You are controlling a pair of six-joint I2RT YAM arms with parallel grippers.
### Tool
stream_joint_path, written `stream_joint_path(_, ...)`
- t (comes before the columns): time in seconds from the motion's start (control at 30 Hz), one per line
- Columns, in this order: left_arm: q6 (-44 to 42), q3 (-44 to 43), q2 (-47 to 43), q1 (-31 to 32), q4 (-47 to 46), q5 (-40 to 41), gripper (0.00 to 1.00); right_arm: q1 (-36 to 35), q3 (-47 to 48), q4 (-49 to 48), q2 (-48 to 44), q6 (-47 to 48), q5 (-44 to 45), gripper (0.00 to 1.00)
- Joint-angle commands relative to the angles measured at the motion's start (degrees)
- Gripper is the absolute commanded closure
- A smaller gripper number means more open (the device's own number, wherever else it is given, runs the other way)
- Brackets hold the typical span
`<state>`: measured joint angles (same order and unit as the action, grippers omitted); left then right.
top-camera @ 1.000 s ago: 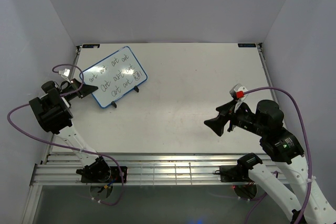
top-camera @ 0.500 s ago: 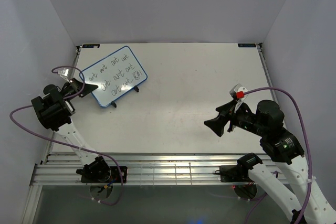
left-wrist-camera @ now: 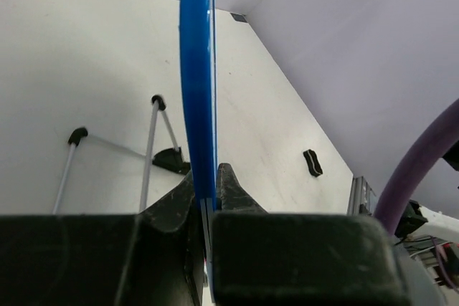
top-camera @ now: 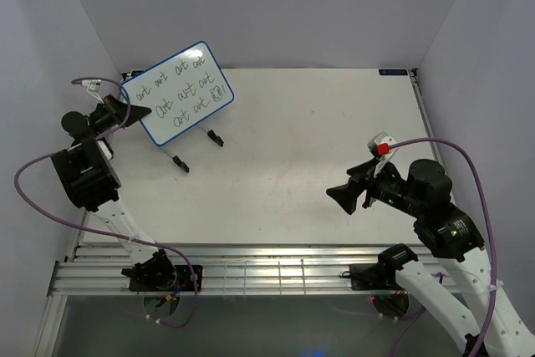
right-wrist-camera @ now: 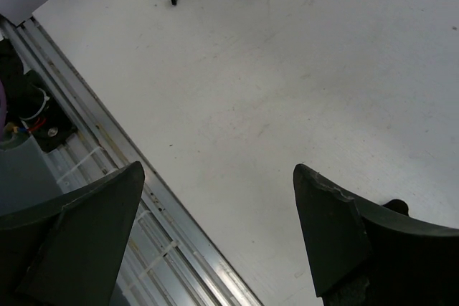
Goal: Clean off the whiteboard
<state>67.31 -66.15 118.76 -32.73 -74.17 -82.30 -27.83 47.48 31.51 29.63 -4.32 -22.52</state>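
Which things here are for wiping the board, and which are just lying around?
For the job: whiteboard with scribbles, gripped by the left hand; small black block, probably the eraser; right hand, open and empty.
Just lying about: wire stand, on the table.

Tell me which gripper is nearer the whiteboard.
Left. The left gripper clamps the whiteboard by its edge, above the wire stand; the right gripper hangs open far across the table.
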Motion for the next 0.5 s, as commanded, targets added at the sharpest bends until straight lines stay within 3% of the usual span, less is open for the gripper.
stream_joint_path(0.0,-4.41,-2.76,-10.37,4.94,-9.46,3.72,1.0,-0.29,1.2,-1.45,0.52,-1.83,8.35,0.1)
stream_joint_path(0.03,-9.95,-3.02,-14.39,6.35,-2.8,5.21,1.0,-0.29,1.47,-1.36,0.78,-2.88,10.98,0.1)
stream_joint_path(0.07,-16.88,-3.02,-16.78,7.58,15.45,6.96,1.0,-0.29,1.38,-1.62,0.61,-5.24,16.84,0.1)
stream_joint_path(0.1,-24.6,-3.02,-19.16,10.55,25.38,9.59,1.0,-0.29,1.21,-1.88,0.52,-6.66,20.2,0.1)
stream_joint_path(0.13,-37.38,-3.19,-21.44,12.32,33.92,13.18,1.0,-0.29,0.95,-2.24,0.52,-7.97,23.28,0.1)
stream_joint_path(0.17,-40.38,-3.89,-23.99,13.82,44.62,18.53,1.0,-0.29,0.25,-2.94,0.52,-8.86,29.93,0.1)
stream_joint_path(0.37,-41.73,-2.05,-33.14,23.93,58.33,27.71,1.0,-0.29,-0.29,-2.77,9.56,-9.39,51.23,0.1)
stream_joint_path(0.47,-39.72,-0.22,-37.54,29.37,67.03,32.72,1.0,-0.2,2.51,-1.45,13.87,-13.95,50.4,0.1)
